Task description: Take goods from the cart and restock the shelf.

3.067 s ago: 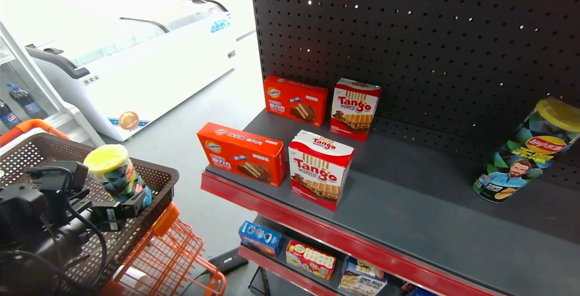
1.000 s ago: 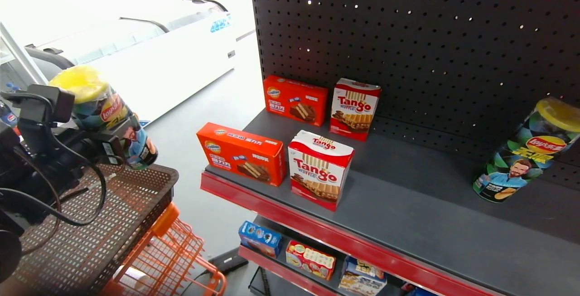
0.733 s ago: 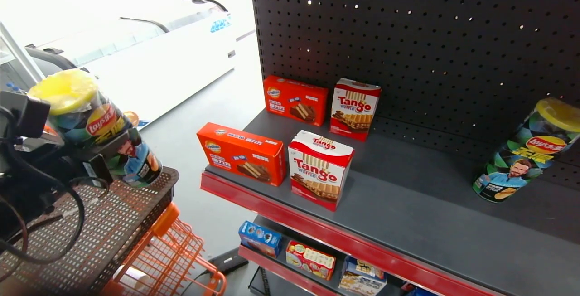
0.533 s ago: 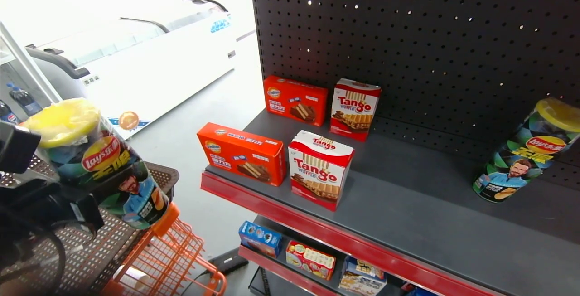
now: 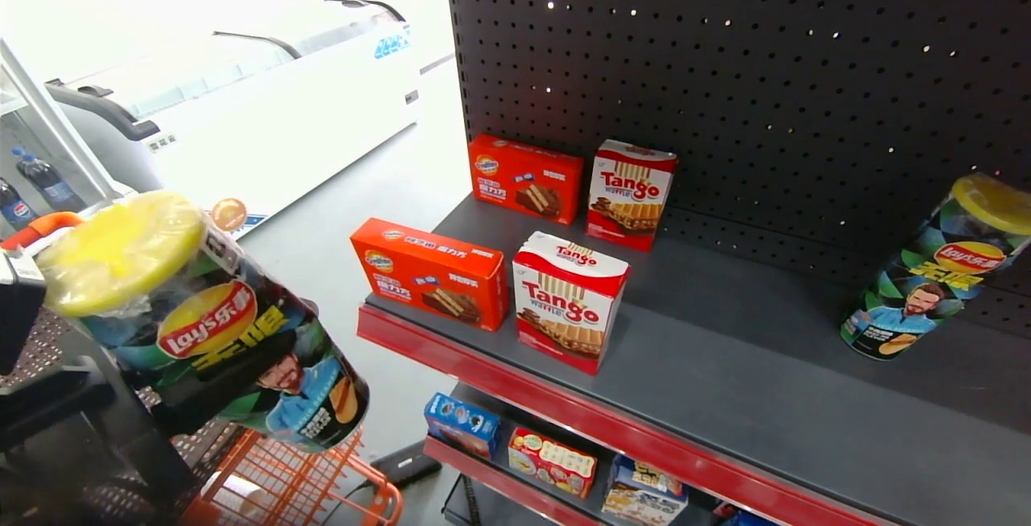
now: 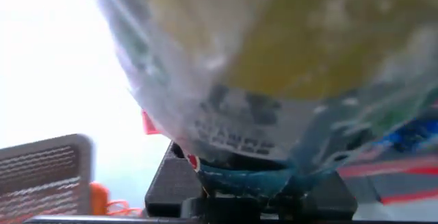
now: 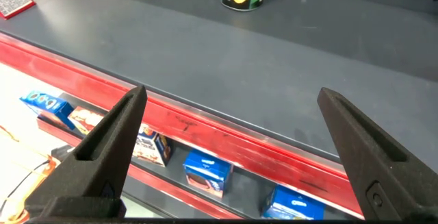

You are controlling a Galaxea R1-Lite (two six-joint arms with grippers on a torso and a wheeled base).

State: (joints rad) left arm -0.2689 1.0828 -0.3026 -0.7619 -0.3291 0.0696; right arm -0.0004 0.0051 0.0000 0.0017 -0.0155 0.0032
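Since the earliest frame, the chips can point(image 5: 201, 325) has been lifted out of the cart's brown basket point(image 5: 32, 345) by the left arm and carried up towards the head camera, so that it is now seen large at the lower left, tilted with its yellow lid up and to the left. It is held clear above the basket and well short of the shelf point(image 5: 725, 365).

From the left wrist, the can's lid end is seen large and near, with its middle clamped between the dark fingers of the left gripper point(image 6: 253, 191), one of which is seen across the front of the can in the head view.

From the right wrist, the right gripper point(image 7: 233, 148) is seen spread wide with nothing between its fingers point(image 7: 102, 148), held over the red front edge of the shelf; boxed goods point(image 7: 205, 172) on the lower shelf are seen below it.

Farther off on the shelf, two orange boxes point(image 5: 431, 272) and two wafer boxes point(image 5: 570, 300) are stood in pairs at the left end. A second chips can point(image 5: 934, 268) is stood at the right, against the pegboard point(image 5: 725, 67).
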